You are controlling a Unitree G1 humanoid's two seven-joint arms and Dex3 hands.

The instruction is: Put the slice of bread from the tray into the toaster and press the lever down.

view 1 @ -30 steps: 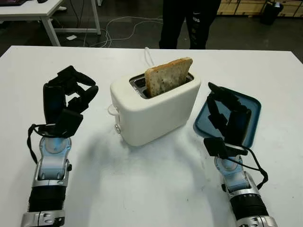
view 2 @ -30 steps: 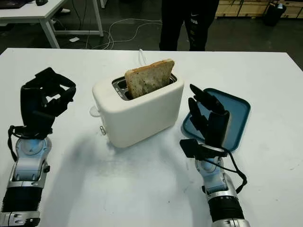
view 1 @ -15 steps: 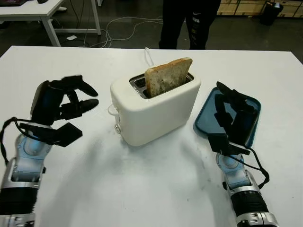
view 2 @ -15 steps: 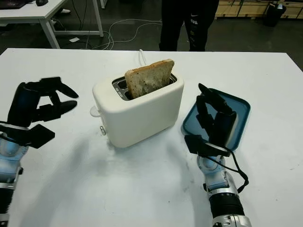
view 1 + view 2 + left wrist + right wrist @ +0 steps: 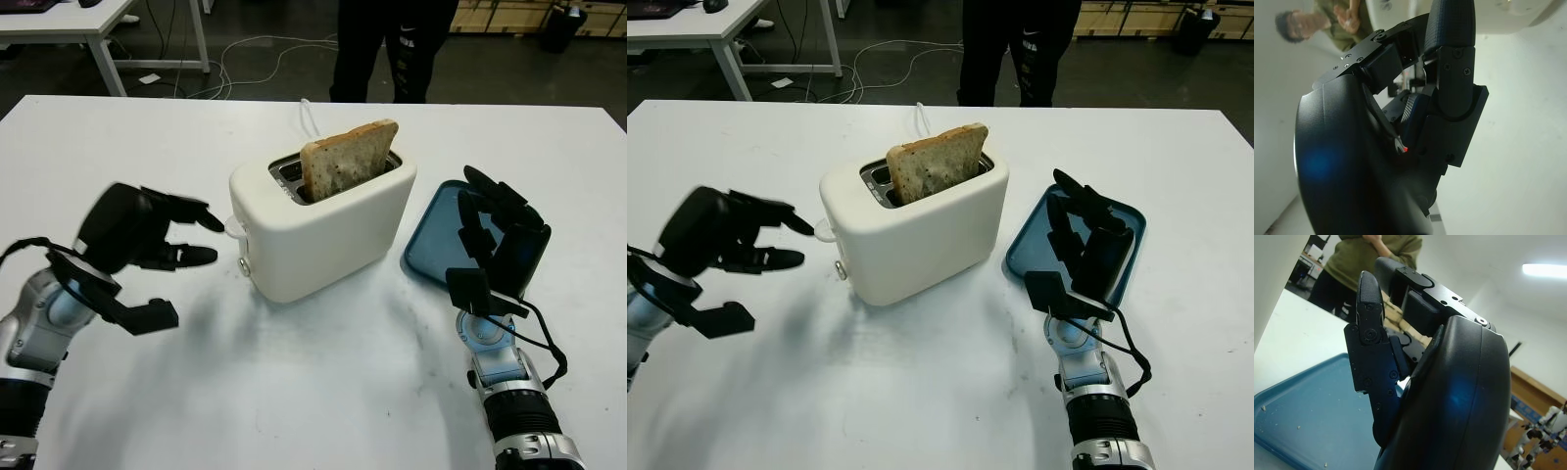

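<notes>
The bread [image 5: 349, 159] already stands in the toaster [image 5: 323, 227] slot, so we have the lever [image 5: 233, 226] left. Our left hand [image 5: 147, 238], open and holding nothing, is near it — we should come from above and push straight down. Our right hand [image 5: 502, 243], open, hangs over the tray [image 5: 441, 247]. White table [image 5: 313, 392]; 1 person [image 5: 392, 44] stands behind.

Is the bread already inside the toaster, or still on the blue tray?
In the toaster: the bread slice stands upright in a slot, its top half sticking out. The blue tray holds only crumbs.
</notes>
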